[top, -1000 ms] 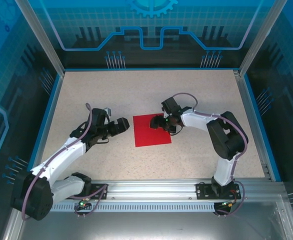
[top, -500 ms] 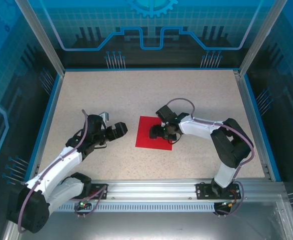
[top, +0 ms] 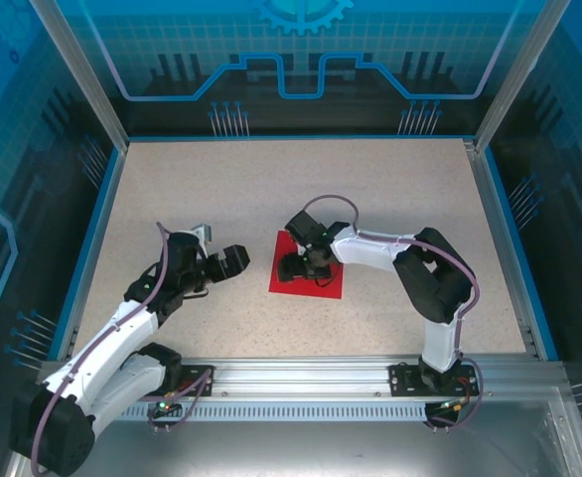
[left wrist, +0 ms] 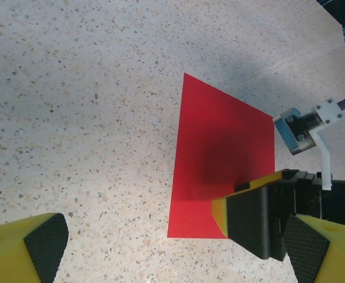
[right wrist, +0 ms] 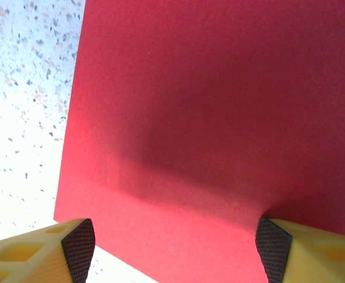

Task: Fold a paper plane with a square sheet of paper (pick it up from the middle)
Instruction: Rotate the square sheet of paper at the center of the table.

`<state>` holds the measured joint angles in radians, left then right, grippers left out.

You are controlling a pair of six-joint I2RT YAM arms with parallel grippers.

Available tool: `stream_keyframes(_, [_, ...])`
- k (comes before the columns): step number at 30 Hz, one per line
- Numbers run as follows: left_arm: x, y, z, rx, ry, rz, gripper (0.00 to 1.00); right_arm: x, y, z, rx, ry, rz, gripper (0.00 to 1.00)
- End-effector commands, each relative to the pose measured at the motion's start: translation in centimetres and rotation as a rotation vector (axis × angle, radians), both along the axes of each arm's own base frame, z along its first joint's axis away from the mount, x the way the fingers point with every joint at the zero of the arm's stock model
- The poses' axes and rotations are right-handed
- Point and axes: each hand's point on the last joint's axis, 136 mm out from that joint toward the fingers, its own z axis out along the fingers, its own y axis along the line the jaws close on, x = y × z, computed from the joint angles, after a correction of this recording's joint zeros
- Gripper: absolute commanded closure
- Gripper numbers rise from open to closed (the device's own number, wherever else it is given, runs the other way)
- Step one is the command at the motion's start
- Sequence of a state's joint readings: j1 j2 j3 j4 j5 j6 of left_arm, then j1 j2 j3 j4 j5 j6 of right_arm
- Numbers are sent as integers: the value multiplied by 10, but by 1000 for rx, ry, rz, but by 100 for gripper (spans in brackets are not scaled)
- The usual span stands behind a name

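Square sheet of paper (top: 323, 286) lies flat on the speckled table (top: 212, 179), approx mid-table, red, plain, no crease visible. Right gripper (top: 293, 266) is over the sheet's left part in the top view, arm reaching in from the right. Wrist cam: right gripper (right wrist: 175, 244) has its jaws spread wide, nothing btwn them but sheet (right wrist: 208, 106); the black pads (right wrist: 78, 247) sit low at the sheet's near edge, one by the corner next to bare table, the other on the red. Whether the pads actually press the paper can't be told for sure; no part of the sheet looks lifted or pinched. Left gripper (top: 233, 260) is just left of the sheet, apart from it, tips pointing toward it. Its own cam shows the left gripper (left wrist: 172, 250) fully open w/ nothing held, the sheet (left wrist: 219, 141) ahead on the table, and one yellow-and-black finger of the right arm over the sheet's lower right part, dark shadow under it.
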<state>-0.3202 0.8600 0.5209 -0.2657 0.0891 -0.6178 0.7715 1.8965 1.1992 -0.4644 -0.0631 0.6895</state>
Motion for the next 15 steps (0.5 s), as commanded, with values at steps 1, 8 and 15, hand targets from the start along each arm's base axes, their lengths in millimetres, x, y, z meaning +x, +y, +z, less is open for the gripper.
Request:
stream_keyframes(1, [2, 9, -10, 56, 12, 16, 1, -29, -28, -24, -79, 103, 75, 24])
stream_keyframes(8, [18, 2, -14, 53, 18, 7, 2, -36, -38, -15, -32, 98, 158, 25])
stream_keyframes(15, [32, -4, -12, 64, 34, -4, 1, -12, -33, 36, -69, -47, 118, 19])
